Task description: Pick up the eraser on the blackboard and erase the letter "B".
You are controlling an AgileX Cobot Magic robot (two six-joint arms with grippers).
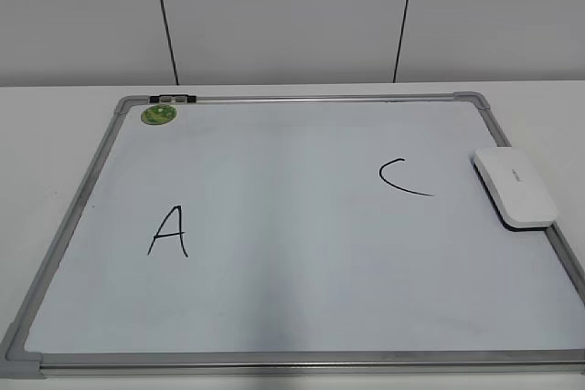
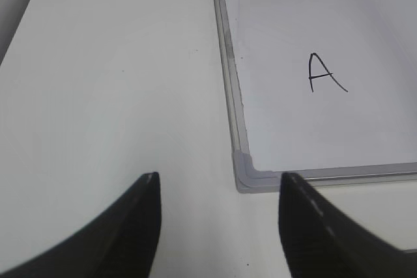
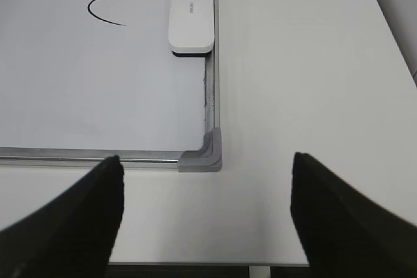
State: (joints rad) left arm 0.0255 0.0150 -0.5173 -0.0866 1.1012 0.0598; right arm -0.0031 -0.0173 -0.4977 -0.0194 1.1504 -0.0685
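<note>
The blackboard [image 1: 302,226] is a white board with a grey frame, lying flat on the table. It bears a black "A" [image 1: 169,232] at the left and a black "C" [image 1: 402,178] at the right. No letter "B" shows between them. The white eraser [image 1: 513,189] lies on the board's right edge; it also shows in the right wrist view [image 3: 191,19]. My left gripper [image 2: 218,190] is open and empty above the table by the board's near left corner [image 2: 251,174]. My right gripper [image 3: 205,174] is open and empty by the near right corner [image 3: 205,154]. Neither gripper shows in the exterior view.
A round green sticker [image 1: 158,115] sits at the board's far left corner. The white table [image 2: 111,83] extends left of the board and right of it [image 3: 306,63]. Its front edge [image 3: 208,264] lies just below my right gripper. A grey wall stands behind.
</note>
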